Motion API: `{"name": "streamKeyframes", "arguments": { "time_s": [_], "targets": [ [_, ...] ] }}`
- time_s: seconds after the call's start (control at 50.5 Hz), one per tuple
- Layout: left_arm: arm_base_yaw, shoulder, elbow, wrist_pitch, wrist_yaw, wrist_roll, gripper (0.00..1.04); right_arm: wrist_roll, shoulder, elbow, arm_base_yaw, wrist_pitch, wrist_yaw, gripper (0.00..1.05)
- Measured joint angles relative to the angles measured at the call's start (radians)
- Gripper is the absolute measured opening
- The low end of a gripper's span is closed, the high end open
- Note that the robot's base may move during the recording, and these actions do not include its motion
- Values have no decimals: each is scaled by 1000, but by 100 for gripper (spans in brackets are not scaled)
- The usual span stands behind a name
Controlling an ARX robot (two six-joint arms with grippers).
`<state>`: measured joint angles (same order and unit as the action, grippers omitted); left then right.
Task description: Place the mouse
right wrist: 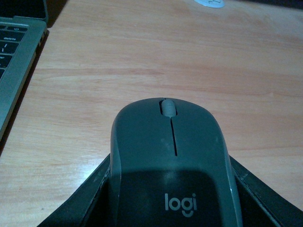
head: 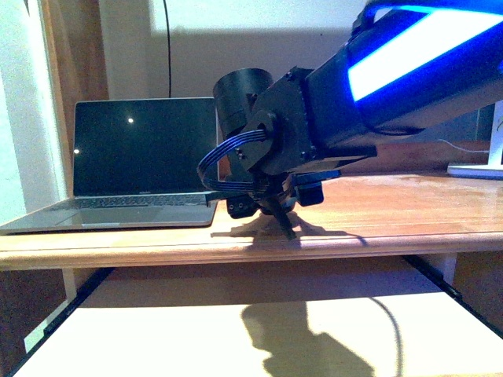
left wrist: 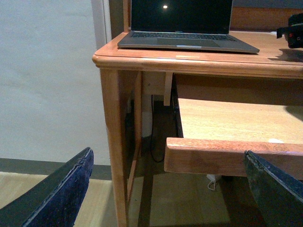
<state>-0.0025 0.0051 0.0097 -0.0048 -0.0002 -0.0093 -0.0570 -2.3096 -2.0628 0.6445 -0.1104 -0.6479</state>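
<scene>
Matte grey rounded mouse [right wrist: 173, 165] between right jaws, wooden desk [right wrist: 142, 56] beneath.

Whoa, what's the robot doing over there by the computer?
The robot's right gripper is holding a grey mouse between its fingers, low over the wooden desk, just right of the open laptop. It looks about to set the mouse down; whether it already touches the wood is hard to tell. The left gripper hangs open and empty, down beside the desk.
</scene>
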Motion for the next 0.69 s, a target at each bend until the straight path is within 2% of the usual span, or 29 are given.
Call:
{"name": "streamKeyframes", "arguments": {
  "time_s": [0.277,0.297,0.534,0.574,0.693],
  "targets": [
    [0,0,0,0,0,0,97,6,-109,-129,13,-35,-31,56],
    [0,0,0,0,0,0,97,6,-111,-135,13,-37,-26,61],
    [0,0,0,0,0,0,97,-16,-85,-89,11,45,16,96],
    [0,0,0,0,0,0,97,-32,-62,-51,6,69,36,99],
    [0,0,0,0,0,0,97,-53,34,77,-10,151,102,97]
  ]
}}
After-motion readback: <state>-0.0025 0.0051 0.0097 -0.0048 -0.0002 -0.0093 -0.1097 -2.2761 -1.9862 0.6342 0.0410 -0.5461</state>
